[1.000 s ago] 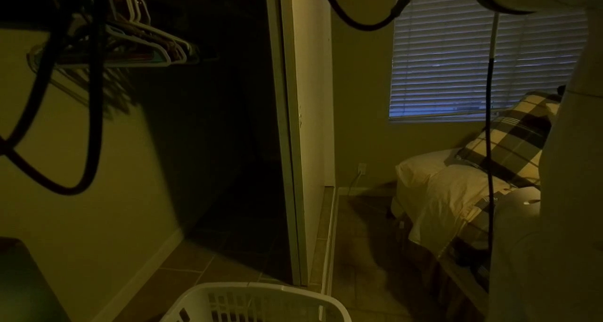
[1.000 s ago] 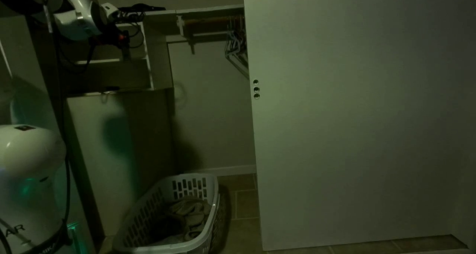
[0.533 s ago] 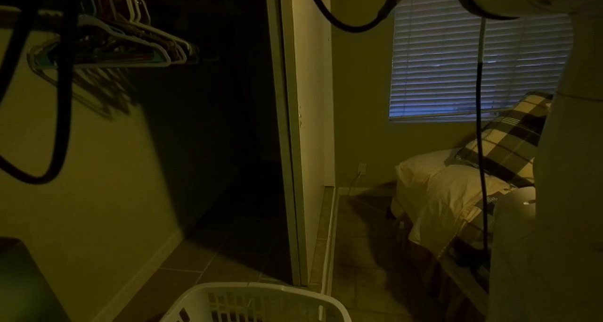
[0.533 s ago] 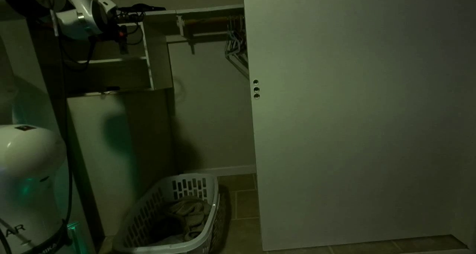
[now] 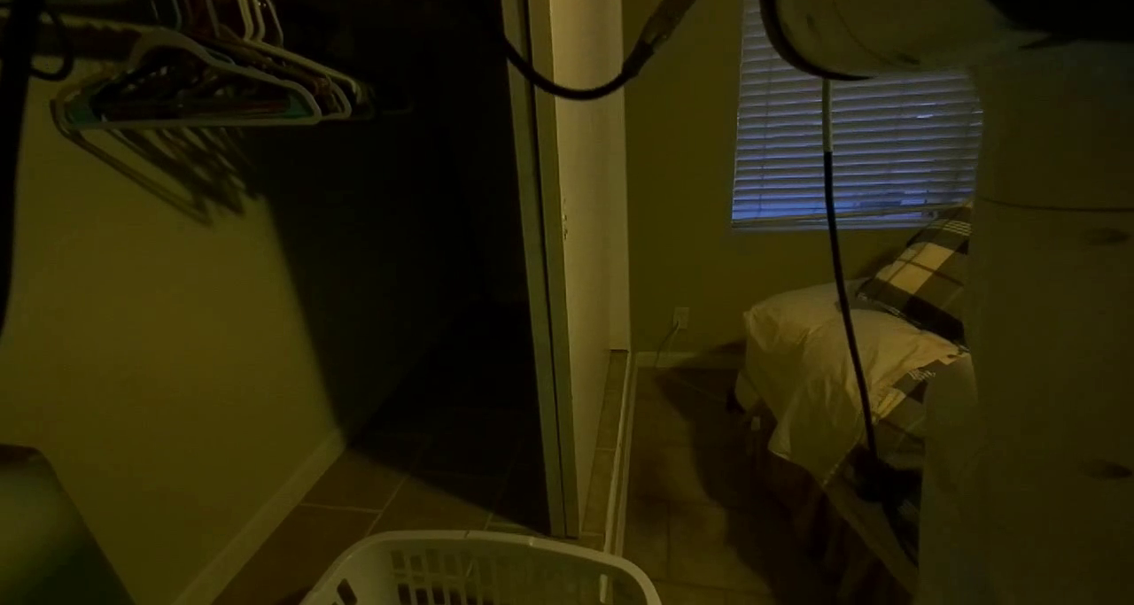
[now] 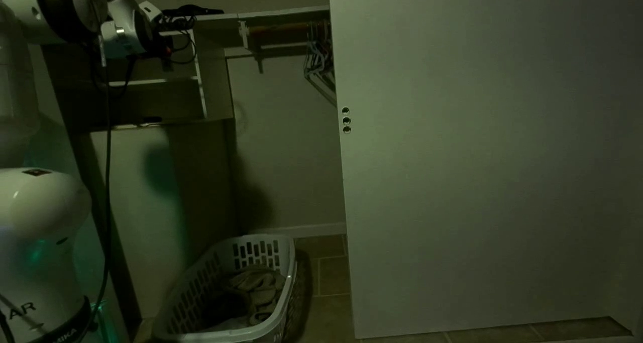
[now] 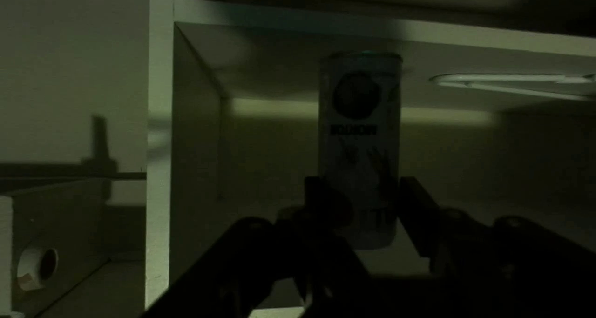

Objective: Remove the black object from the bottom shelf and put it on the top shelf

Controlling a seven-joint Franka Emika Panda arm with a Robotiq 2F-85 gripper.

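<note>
In the wrist view, which stands upside down, a dark printed can (image 7: 359, 145) is between the two dark fingers of my gripper (image 7: 362, 192). The finger pads (image 7: 416, 211) meet the can on both sides, so the gripper looks shut on it. The can is in front of a white shelf compartment (image 7: 298, 22); I cannot tell whether it touches a board. In an exterior view my gripper (image 6: 167, 62) is dark and small at the upper compartment, above the middle shelf (image 6: 155, 82). A small black object (image 6: 152, 119) lies on the bottom shelf (image 6: 193, 122).
A white hanger (image 7: 512, 83) lies on the compartment's board. A black item (image 6: 193, 10) lies on the top board (image 6: 281, 13). More hangers (image 6: 316, 64) hang to the right, beside a sliding door (image 6: 477, 157). A laundry basket (image 6: 289, 293) stands below. Cables hang from the arm.
The upper arm has swung right and lower in the exterior view with the shelves. The gripper has risen slightly at the upper compartment. Hanging cables have shifted with the arm.
</note>
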